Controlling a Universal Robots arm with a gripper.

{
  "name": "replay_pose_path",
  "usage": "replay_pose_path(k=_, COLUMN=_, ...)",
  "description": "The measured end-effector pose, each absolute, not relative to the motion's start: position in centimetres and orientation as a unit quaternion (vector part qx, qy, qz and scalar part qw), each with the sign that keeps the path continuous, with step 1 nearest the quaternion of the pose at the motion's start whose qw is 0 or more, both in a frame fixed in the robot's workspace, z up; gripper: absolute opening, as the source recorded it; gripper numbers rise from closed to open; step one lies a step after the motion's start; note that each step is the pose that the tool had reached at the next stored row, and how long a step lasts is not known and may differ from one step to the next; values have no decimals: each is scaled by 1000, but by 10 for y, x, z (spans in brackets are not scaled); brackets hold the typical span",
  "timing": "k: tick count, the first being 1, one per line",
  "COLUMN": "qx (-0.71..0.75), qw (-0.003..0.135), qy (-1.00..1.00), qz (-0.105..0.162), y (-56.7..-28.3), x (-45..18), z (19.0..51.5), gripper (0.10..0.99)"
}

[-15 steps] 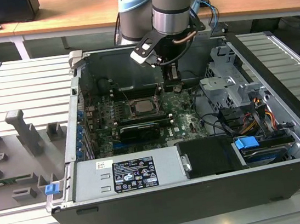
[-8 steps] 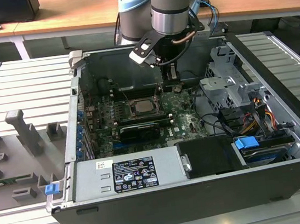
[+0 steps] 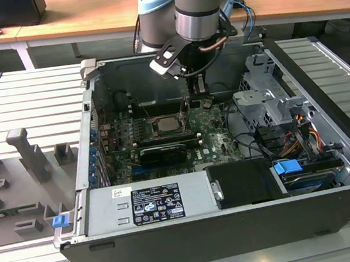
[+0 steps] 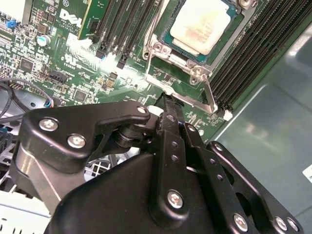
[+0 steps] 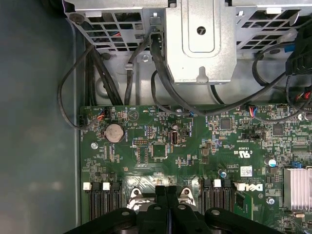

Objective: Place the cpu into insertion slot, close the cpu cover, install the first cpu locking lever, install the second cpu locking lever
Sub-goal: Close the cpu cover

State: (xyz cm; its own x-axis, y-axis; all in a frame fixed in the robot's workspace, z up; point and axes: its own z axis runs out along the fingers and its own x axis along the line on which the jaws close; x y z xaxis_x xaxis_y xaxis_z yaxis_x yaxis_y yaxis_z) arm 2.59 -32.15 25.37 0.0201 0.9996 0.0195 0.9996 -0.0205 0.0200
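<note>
The cpu (image 4: 204, 23), a pale silver square, lies flat in the insertion slot (image 4: 160, 48) on the green board; it also shows in the exterior view (image 3: 164, 124). The cpu cover (image 4: 191, 62), a thin silver frame, lies down around it. One silver wire locking lever (image 4: 210, 95) runs along the socket's edge near my gripper, and another (image 4: 152, 31) runs along an adjacent side. My gripper (image 4: 168, 103) is shut with nothing held, its black tips right at the bend of the near lever. It hangs just beyond the socket in the exterior view (image 3: 197, 90); its closed tips also show in the first wrist view (image 5: 165, 192).
Black memory slots (image 4: 253, 53) flank the socket on both sides. A long black card (image 3: 160, 153) lies in front of it, then the grey power supply (image 3: 146, 202). A metal drive cage (image 3: 267, 93) with cables stands on the exterior view's right. Grey fixtures (image 3: 29, 153) sit outside the case.
</note>
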Motion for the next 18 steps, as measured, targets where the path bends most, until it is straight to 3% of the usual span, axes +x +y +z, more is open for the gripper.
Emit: replay_pose_path(k=18, qx=714, qw=0, qy=700, qz=14, y=-322, x=16, z=254, gripper=106)
